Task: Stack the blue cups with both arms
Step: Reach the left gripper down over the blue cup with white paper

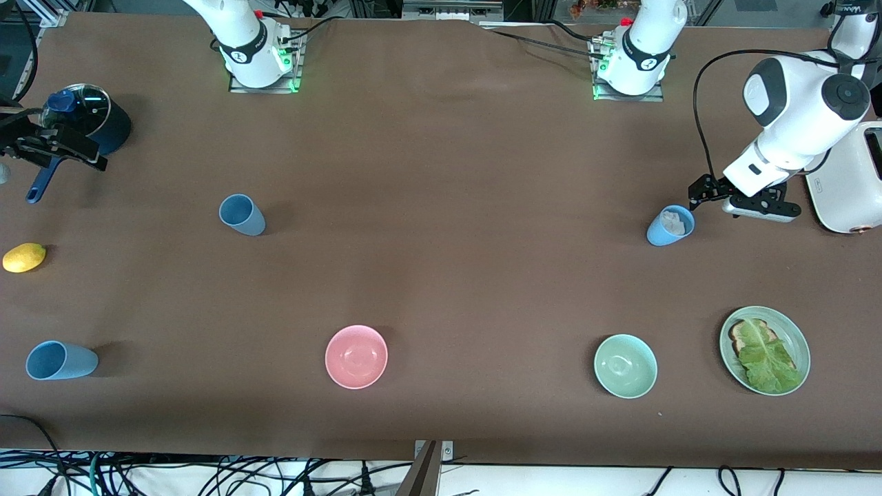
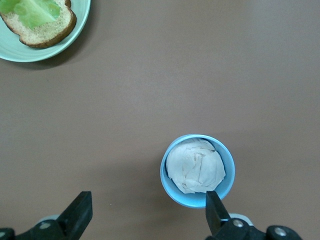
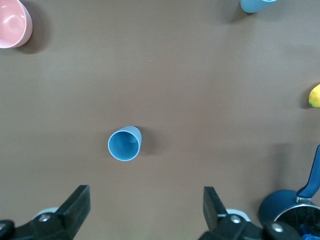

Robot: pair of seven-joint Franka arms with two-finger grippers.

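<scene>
A dull slate-blue cup stands upright toward the right arm's end of the table. A lighter blue cup sits nearer the front camera, close to that end's edge. A third blue cup, toward the left arm's end, has crumpled white paper in it. My left gripper hangs open just beside this cup, whose rim lies below one fingertip, not between the two. My right gripper is open and empty high above the table, to one side of the saucepan.
A dark navy saucepan with a glass lid and a lemon lie at the right arm's end. A pink bowl, a green bowl and a plate with bread and lettuce sit nearer the camera. A white toaster stands at the left arm's end.
</scene>
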